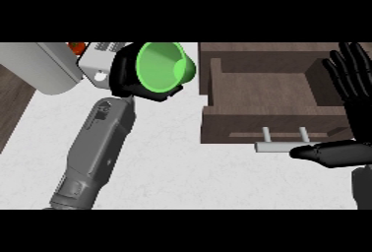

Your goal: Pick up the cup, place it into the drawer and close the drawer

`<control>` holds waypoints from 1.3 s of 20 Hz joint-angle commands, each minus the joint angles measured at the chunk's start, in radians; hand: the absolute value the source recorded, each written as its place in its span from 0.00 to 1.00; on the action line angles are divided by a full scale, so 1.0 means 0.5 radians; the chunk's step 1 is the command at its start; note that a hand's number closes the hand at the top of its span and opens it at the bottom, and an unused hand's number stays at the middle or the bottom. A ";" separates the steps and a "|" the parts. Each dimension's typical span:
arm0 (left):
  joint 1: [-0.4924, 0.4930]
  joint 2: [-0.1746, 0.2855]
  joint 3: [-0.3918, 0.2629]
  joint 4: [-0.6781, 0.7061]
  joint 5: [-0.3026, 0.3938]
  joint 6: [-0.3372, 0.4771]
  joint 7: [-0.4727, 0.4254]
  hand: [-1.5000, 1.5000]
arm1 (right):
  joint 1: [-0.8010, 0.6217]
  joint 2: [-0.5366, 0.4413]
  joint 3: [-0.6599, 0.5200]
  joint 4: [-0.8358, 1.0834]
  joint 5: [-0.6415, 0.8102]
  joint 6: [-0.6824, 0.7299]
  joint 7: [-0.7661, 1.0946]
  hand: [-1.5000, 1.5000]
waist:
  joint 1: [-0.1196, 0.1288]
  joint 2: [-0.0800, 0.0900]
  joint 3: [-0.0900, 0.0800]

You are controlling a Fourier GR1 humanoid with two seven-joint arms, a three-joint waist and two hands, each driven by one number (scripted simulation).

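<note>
A green cup [166, 66] is tipped with its mouth toward me, held in my left hand [125, 74], whose black fingers curl round its base and side. It hangs above the white counter [167, 162], just left of the open brown drawer [262, 91]. The drawer's inside looks bare, and its grey bar handle [280, 146] sticks out at the front. My right hand [352, 98] stands at the drawer's right side with fingers straight and spread, its thumb [320, 151] by the handle's right end.
A white appliance [44, 66] and a grey box with an orange item [98, 54] sit at the back left. Dark wood floor shows beyond the counter's left edge [11, 103].
</note>
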 commanded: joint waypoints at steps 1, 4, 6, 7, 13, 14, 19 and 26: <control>-0.269 -0.034 -0.184 -0.102 0.090 0.244 0.320 1.00 | -0.055 0.036 0.038 0.047 0.054 -0.047 0.001 0.00 | -0.024 0.006 -0.001; -0.387 -0.035 -0.238 -0.182 0.085 0.358 0.481 1.00 | 0.015 -0.005 -0.028 0.042 0.010 0.011 -0.079 0.00 | -0.029 0.008 0.000; -0.494 -0.035 -0.387 -0.042 0.184 0.509 0.528 1.00 | -0.050 0.050 0.035 0.048 0.075 -0.068 -0.024 0.00 | -0.053 0.016 -0.001; -0.608 -0.035 -0.402 -0.087 0.150 0.646 0.642 1.00 | -0.086 -0.038 -0.025 0.013 -0.033 0.014 0.057 0.00 | -0.059 0.011 0.000; -0.928 -0.035 -0.405 0.488 0.221 0.681 0.749 1.00 | -0.062 -0.015 -0.005 0.171 0.024 0.057 -0.161 0.00 | -0.109 0.042 0.001; -0.977 -0.035 -0.488 0.514 0.252 0.798 0.810 1.00 | -0.092 0.042 0.053 0.079 0.042 -0.004 -0.087 0.00 | -0.120 0.035 0.001; -1.068 -0.036 -0.630 0.823 0.342 0.831 0.789 1.00 | -0.128 0.034 0.080 0.153 0.037 0.047 -0.122 0.00 | -0.188 0.063 0.003; -1.007 -0.036 -0.913 0.986 0.396 0.639 0.880 1.00 | -0.252 0.008 0.080 0.107 -0.044 0.079 -0.032 0.00 | -0.343 0.093 0.004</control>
